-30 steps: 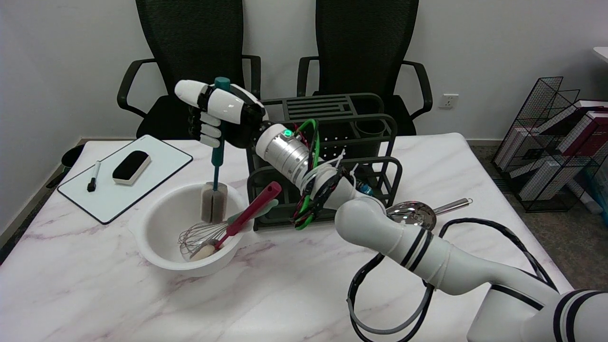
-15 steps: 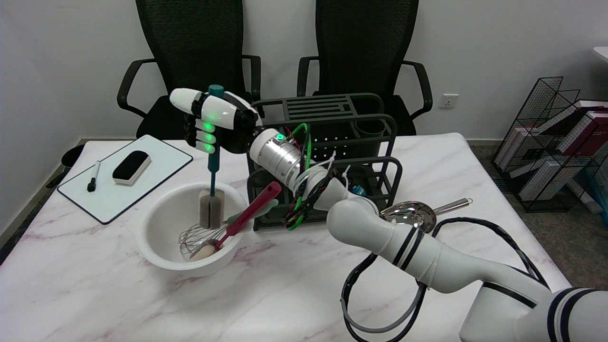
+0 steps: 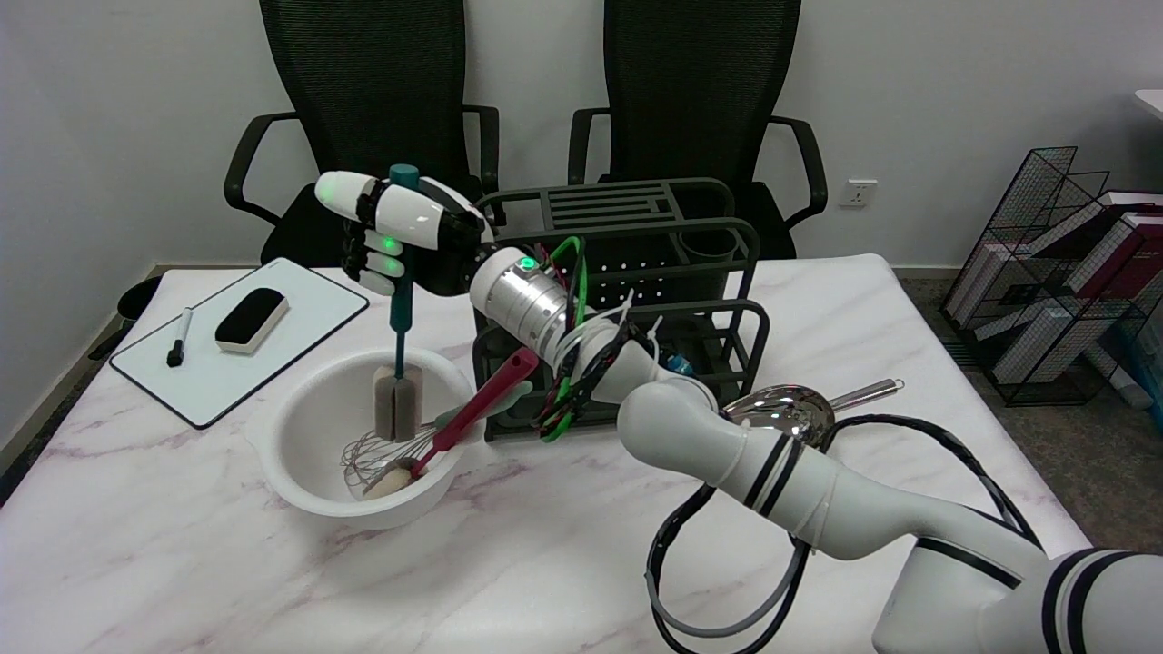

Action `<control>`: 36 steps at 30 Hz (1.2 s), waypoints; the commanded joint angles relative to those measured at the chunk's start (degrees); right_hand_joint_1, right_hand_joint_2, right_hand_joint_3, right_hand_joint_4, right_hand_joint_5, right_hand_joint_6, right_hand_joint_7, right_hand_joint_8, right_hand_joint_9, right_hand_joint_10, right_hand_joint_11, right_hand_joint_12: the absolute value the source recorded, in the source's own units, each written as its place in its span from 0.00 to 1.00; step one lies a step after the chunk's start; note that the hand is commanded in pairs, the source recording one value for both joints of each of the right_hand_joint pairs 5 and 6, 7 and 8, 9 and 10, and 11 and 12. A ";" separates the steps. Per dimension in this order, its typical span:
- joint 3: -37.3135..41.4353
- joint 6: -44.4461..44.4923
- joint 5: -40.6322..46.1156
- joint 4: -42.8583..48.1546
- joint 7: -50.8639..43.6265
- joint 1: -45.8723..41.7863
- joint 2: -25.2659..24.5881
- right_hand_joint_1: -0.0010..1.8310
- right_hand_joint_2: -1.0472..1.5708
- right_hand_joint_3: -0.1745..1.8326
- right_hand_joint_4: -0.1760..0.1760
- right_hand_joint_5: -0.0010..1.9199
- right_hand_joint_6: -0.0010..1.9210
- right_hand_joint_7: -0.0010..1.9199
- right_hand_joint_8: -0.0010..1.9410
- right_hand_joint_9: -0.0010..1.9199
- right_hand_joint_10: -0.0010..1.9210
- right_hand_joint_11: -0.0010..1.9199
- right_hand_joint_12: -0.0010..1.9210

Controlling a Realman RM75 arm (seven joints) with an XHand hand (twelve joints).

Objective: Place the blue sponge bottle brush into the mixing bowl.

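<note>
My right hand [image 3: 400,232] grips the teal handle of the bottle brush [image 3: 399,313], holding it upright above the white mixing bowl [image 3: 300,459]. The brush's grey sponge head [image 3: 397,409] hangs inside the bowl, over its far side. A wire whisk [image 3: 382,451] and a red-handled utensil [image 3: 477,400] lie in the bowl, their handles leaning over its right rim. The top of the brush handle sticks out above my fingers.
A dark metal dish rack [image 3: 636,272] stands just right of the bowl, behind my forearm. A whiteboard [image 3: 241,331] with an eraser [image 3: 252,318] and a marker [image 3: 178,338] lies at the left. A steel ladle [image 3: 800,409] rests to the right of the rack.
My right hand has carried the brush a little to the left and slightly down, bringing the sponge head deeper over the bowl's middle.
</note>
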 commanded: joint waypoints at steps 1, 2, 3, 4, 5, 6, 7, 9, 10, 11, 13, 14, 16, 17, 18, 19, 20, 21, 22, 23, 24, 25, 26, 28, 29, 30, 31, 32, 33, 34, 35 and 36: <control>-0.33 0.23 -0.59 -0.77 -0.08 0.07 -0.70 0.50 0.92 0.45 0.50 1.00 1.00 1.00 0.99 1.00 1.00 0.86 0.86; -0.33 0.23 -0.83 -0.77 -0.08 0.07 -0.78 0.50 0.92 0.45 0.50 1.00 1.00 1.00 0.99 1.00 1.00 0.84 0.84; -0.33 0.23 -1.31 -0.85 -0.08 0.16 -0.78 0.50 0.92 0.46 0.50 1.00 1.00 1.00 0.99 1.00 1.00 0.82 0.82; -0.33 0.23 -1.71 -0.85 -0.08 0.16 -0.86 0.50 0.92 0.46 0.50 1.00 1.00 1.00 0.99 0.98 0.98 0.79 0.79; -0.33 0.23 -1.87 -0.85 -0.08 0.16 -0.86 0.50 0.92 0.46 0.50 1.00 1.00 1.00 0.99 0.96 0.96 0.77 0.77; -0.33 0.32 -2.19 -0.85 -0.08 0.16 -0.94 0.50 0.92 0.47 0.50 1.00 1.00 1.00 0.99 0.91 0.91 0.75 0.75; -0.33 0.47 -2.26 -0.85 -0.08 0.16 -0.94 0.49 0.91 0.49 0.50 1.00 1.00 0.95 0.94 0.83 0.83 0.67 0.67; -0.41 0.71 -2.26 -0.77 -0.08 0.00 -1.02 0.50 0.87 0.49 0.50 0.98 0.98 0.88 0.87 0.77 0.77 0.60 0.60; -0.41 0.72 -2.26 -0.76 -0.08 -0.01 -1.02 0.51 0.81 0.52 0.50 0.91 0.90 0.82 0.82 0.73 0.73 0.55 0.55; -0.41 0.87 -2.26 -0.68 -0.08 -0.08 -1.02 0.52 0.72 0.59 0.50 0.80 0.80 0.77 0.76 0.69 0.68 0.49 0.49; -0.41 0.95 -2.26 -0.61 -0.08 -0.08 -1.02 0.53 0.64 0.67 0.50 0.71 0.71 0.71 0.70 0.64 0.64 0.41 0.41; -0.41 1.03 -2.26 -0.53 -0.08 -0.08 -1.02 0.54 0.62 0.68 0.50 0.69 0.69 0.70 0.69 0.62 0.62 0.39 0.39; -0.41 1.11 -2.26 -0.45 -0.08 -0.09 -1.02 0.54 0.60 0.70 0.50 0.67 0.67 0.68 0.67 0.60 0.60 0.36 0.36; -0.41 1.11 -2.27 -0.45 -0.08 -0.09 -1.02 0.54 0.59 0.71 0.50 0.66 0.66 0.67 0.66 0.58 0.58 0.34 0.34; -0.41 1.11 -2.43 -0.45 -0.08 -0.09 -1.02 0.54 0.58 0.71 0.50 0.65 0.65 0.66 0.65 0.56 0.56 0.31 0.31; -0.41 1.12 -2.59 -0.38 -0.08 -0.09 -1.02 0.54 0.57 0.72 0.50 0.64 0.64 0.64 0.64 0.53 0.53 0.29 0.29; -0.41 1.27 -2.82 -0.37 -0.08 -0.17 -1.02 0.54 0.56 0.73 0.50 0.62 0.62 0.62 0.62 0.48 0.48 0.25 0.25; -0.41 1.35 -2.90 -0.29 -0.08 -0.17 -1.02 0.54 0.54 0.74 0.50 0.60 0.60 0.61 0.60 0.44 0.44 0.24 0.24; -0.41 1.43 -2.90 -0.21 -0.08 -0.25 -1.02 0.55 0.53 0.75 0.50 0.58 0.58 0.59 0.59 0.42 0.42 0.23 0.23; -0.41 1.43 -2.90 -0.13 -0.08 -0.25 -1.02 0.55 0.50 0.79 0.50 0.53 0.53 0.57 0.56 0.39 0.39 0.22 0.22; -0.41 1.51 -2.90 -0.06 -0.08 -0.33 -1.01 0.55 0.49 0.80 0.50 0.50 0.50 0.56 0.55 0.38 0.38 0.22 0.22; -0.41 1.51 -2.90 -0.06 -0.08 -0.33 -0.94 0.56 0.48 0.81 0.50 0.48 0.48 0.56 0.55 0.38 0.38 0.22 0.21; -0.41 1.60 -2.90 -0.05 -0.08 -0.33 -0.94 0.56 0.48 0.82 0.50 0.47 0.47 0.55 0.55 0.37 0.37 0.21 0.21; -0.39 1.91 -2.91 0.00 -0.10 -0.41 -0.85 0.56 0.47 0.83 0.50 0.44 0.44 0.54 0.54 0.37 0.37 0.21 0.21; 0.46 2.03 -3.10 -0.81 -0.72 -0.71 -0.56 0.56 0.47 0.83 0.50 0.44 0.44 0.54 0.53 0.36 0.36 0.21 0.21; -0.33 2.23 -2.90 0.35 -0.08 -0.64 -0.69 0.56 0.46 0.84 0.50 0.43 0.43 0.54 0.53 0.36 0.36 0.21 0.21; -0.25 2.33 -2.90 0.52 -0.08 -0.65 -0.61 0.56 0.46 0.84 0.50 0.42 0.42 0.53 0.53 0.36 0.36 0.21 0.21; -0.17 2.65 -2.90 0.85 -0.08 -0.80 -0.44 0.56 0.46 0.84 0.50 0.41 0.41 0.53 0.53 0.36 0.36 0.21 0.21; -0.17 2.90 -2.90 1.09 -0.08 -0.81 -0.28 0.56 0.46 0.84 0.50 0.41 0.41 0.53 0.52 0.36 0.36 0.21 0.21; -0.09 3.62 -2.90 1.73 -0.08 -0.89 0.20 0.57 0.46 0.84 0.50 0.40 0.40 0.53 0.52 0.35 0.35 0.21 0.21; -0.09 4.56 -2.90 2.60 -0.08 -1.21 0.83 0.57 0.46 0.84 0.50 0.40 0.40 0.53 0.52 0.35 0.35 0.21 0.21; -0.01 4.96 -2.90 3.09 -0.08 -1.38 1.24 0.57 0.46 0.84 0.50 0.39 0.39 0.52 0.52 0.35 0.35 0.21 0.21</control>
